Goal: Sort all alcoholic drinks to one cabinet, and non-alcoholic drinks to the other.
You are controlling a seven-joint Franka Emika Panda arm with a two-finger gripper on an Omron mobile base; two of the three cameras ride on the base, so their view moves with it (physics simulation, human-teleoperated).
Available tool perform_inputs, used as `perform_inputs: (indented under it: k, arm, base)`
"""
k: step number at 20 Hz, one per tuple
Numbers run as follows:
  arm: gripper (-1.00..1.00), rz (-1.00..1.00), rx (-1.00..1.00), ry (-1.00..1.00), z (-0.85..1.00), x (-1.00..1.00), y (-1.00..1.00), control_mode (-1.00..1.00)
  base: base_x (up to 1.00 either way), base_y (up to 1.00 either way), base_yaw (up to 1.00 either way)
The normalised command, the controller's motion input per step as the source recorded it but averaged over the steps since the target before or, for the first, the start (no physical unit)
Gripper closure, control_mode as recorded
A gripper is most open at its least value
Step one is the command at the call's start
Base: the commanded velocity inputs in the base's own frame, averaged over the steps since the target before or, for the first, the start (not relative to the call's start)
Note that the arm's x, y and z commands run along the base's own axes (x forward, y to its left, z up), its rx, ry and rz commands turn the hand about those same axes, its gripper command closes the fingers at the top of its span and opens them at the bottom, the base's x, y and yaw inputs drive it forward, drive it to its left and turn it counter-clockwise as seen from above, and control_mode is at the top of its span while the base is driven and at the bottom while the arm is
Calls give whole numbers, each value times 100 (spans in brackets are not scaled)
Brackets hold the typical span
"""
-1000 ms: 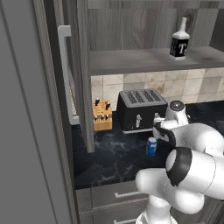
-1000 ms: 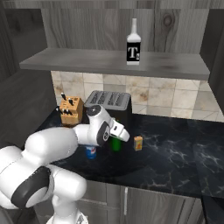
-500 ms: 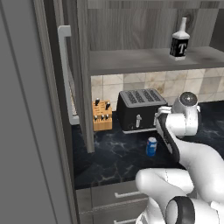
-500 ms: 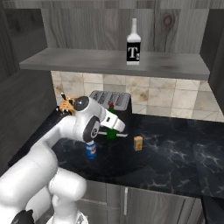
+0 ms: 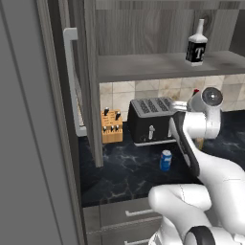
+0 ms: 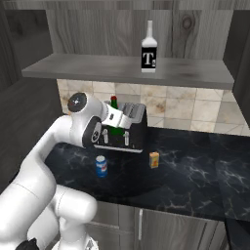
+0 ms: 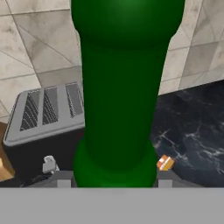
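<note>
While my arm bends up from the base and folds back over the bench, my pincer point(image 6: 117, 123) sits raised in front of the toaster point(image 6: 128, 128), pinching the green bottle point(image 6: 115, 128) between its fingers. My wrist is rolled sideways, hand pointing toward the tiled wall. Bottle is lifted off the bench; its red cap point(image 6: 114, 98) pokes above my hand in the right base view.

Hand view: green bottle point(image 7: 120, 87) right up close, running up the middle, my finger tips point(image 7: 63, 180) pressed on either side of its middle. Behind it the toaster point(image 7: 46, 118) and, small by the bottle's lower right, the orange carton point(image 7: 165, 162).

Right base view shows the blue can point(image 6: 101, 166) near the bench's front edge, the orange carton point(image 6: 154, 159) to its right, further back, apart from it. Pale bottle with the T label point(image 6: 149, 49) stands upright on the open cabinet shelf point(image 6: 73, 71).

Left base view adds what the right lacks: open cabinet door point(image 5: 72, 86) with its bar handle and the knife block point(image 5: 111, 127) at the back of the bench left of the toaster point(image 5: 150, 122). Blue can point(image 5: 165, 160) shows here; my wrist covers the held bottle, apart from a speck of red cap beside my wrist.
</note>
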Motion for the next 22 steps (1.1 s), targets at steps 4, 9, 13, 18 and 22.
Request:
perform_inputs:
  k: [4,9,13,18,22]
  arm:
    - [100,7,0,-10,70,-2,30,-100]
    - [100,7,0,-12,64,0,23,-100]
    - [100,6,0,-14,68,0,19,-100]
    - [100,4,0,-12,63,0,21,-100]
    - [100,2,0,-3,43,25,19,-100]
  base:
    - [0,0,0]
    - [0,0,0]
    - [0,0,0]
    - [0,0,0]
    - [0,0,0]
